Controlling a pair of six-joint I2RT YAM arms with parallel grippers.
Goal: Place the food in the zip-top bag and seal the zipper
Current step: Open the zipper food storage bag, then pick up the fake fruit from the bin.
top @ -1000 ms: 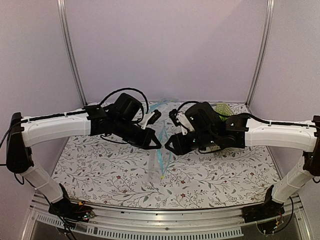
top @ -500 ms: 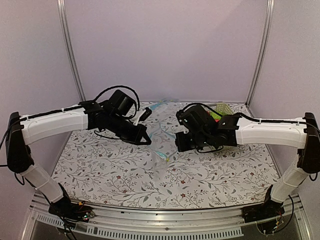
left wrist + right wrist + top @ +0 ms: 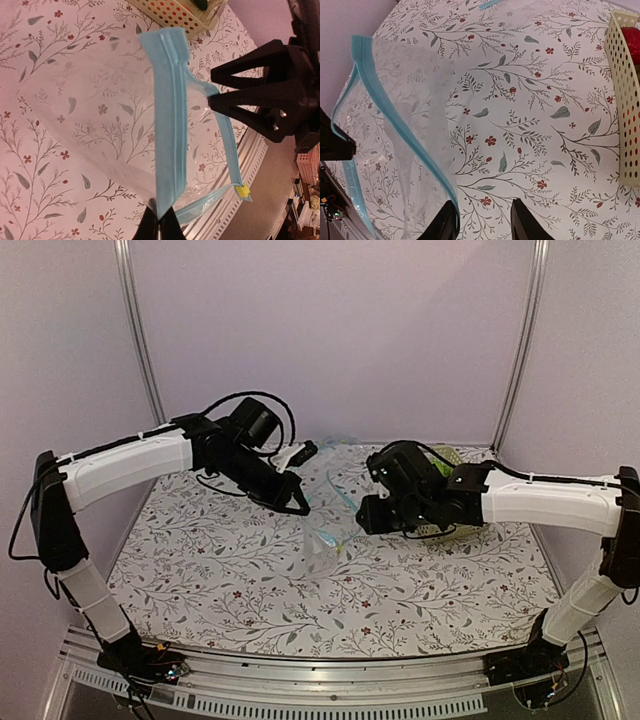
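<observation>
The clear zip-top bag [image 3: 322, 538] hangs between my two grippers over the middle of the table. My left gripper [image 3: 161, 222] is shut on the middle of one lip of its light blue zipper [image 3: 170, 125], away from the yellow slider [image 3: 243, 190]. The bag's mouth gapes open. My right gripper [image 3: 482, 220] is open, and the other blue lip [image 3: 395, 110] runs past the inside of its left finger [image 3: 445, 222] without being pinched. The food is in the yellow basket [image 3: 625, 100]: a red piece [image 3: 634, 42] and a dark green piece [image 3: 202, 4] show there.
The basket [image 3: 448, 458] sits at the back right, partly behind my right arm. A second light blue strip [image 3: 487, 4] lies on the flowered cloth near the back edge. The metal table rail [image 3: 260, 165] runs along the front.
Both grippers have moved apart and toward the back of the table, carrying the bag along. The bag's mouth has spread wider between them.
</observation>
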